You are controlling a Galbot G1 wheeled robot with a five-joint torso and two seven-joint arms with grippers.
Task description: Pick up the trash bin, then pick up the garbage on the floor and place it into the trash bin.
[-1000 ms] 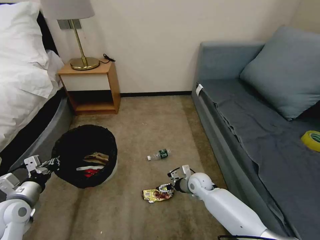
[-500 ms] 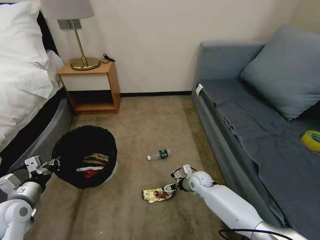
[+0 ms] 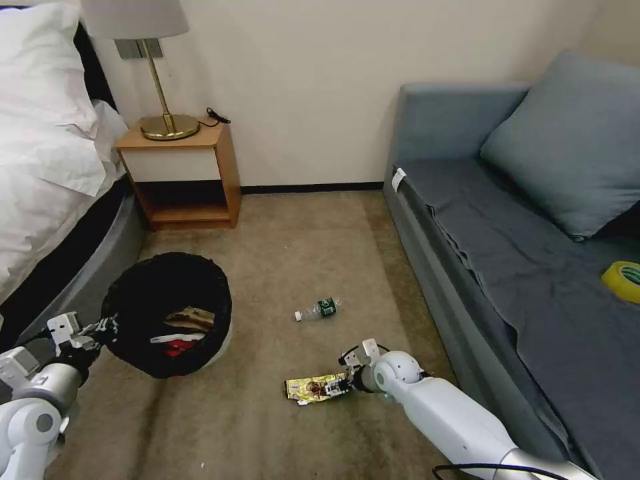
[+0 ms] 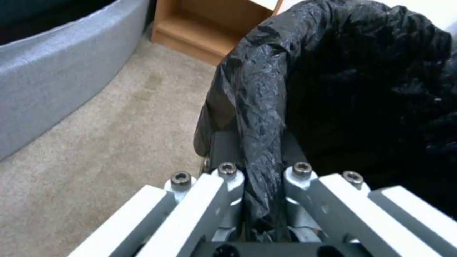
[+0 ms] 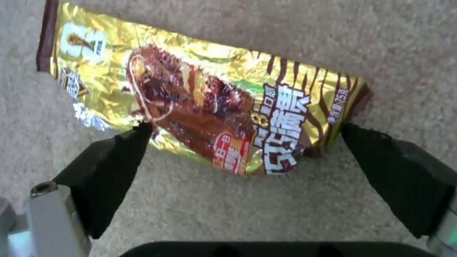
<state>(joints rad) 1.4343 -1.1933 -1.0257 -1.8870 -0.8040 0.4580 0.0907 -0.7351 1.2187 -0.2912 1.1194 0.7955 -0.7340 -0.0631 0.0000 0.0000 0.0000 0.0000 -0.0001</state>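
The head camera is looking forward and down from high over the carpet [image 3: 280, 253], taking in both arms. The 2 wrist cameras are sitting very close: the left one is facing the trash bin [image 4: 266, 107] rim, the right one the snack wrapper [image 5: 200, 107] (both also showing in the head view).

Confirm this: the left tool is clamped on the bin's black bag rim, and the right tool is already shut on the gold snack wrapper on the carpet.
Not quite. The right tool is open: in the right wrist view its black fingers straddle the shiny gold-brown snack wrapper lying on the carpet. The left tool is indeed clamped on the black bag rim of the small round white trash bin.
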